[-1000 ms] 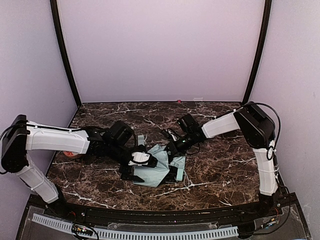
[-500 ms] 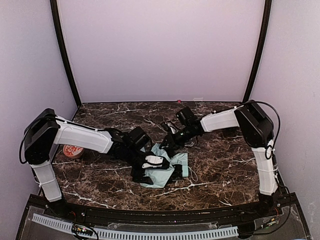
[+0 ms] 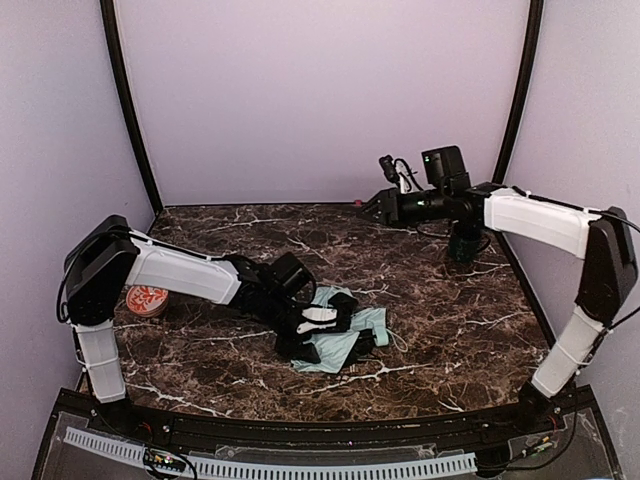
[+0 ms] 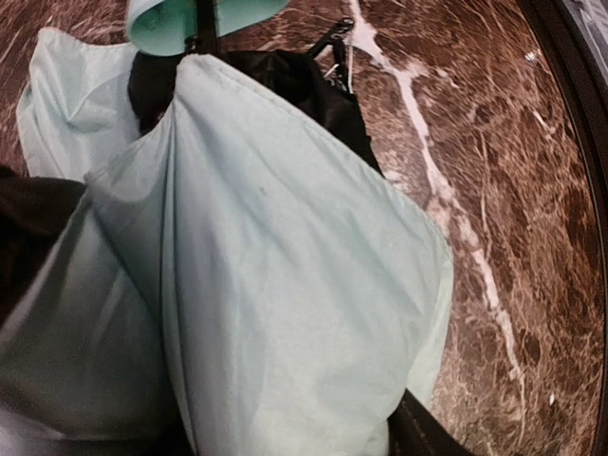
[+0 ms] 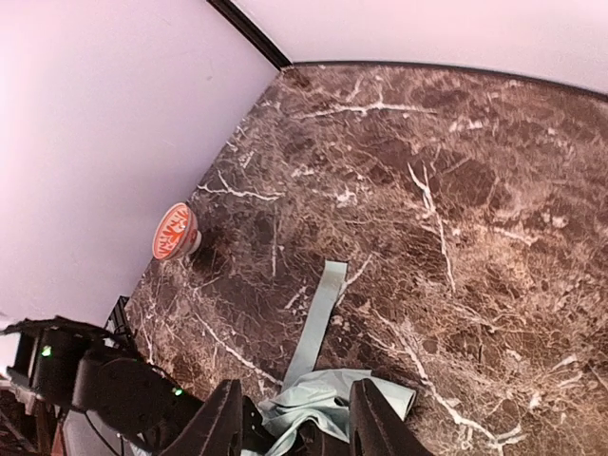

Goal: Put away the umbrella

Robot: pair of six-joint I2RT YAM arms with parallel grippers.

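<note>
Umbrella (image 3: 376, 320) beneath the left hand (image 3: 348, 326), red-patterned bowl (image 3: 146, 300) well apart.

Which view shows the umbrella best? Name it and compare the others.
Top external: the whole umbrella lies on the table, partly under the left arm. Left wrist shows mostly close-up canopy fabric; right wrist catches just its edge and strap.

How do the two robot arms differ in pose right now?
The left arm reaches low across the table, its jaws down at the mint umbrella; the right arm hangs high near the back wall, away from it. The right arm's jaws stand apart and empty; whether the left arm's jaws grip fabric is hidden. Both arms are white and black.
</note>
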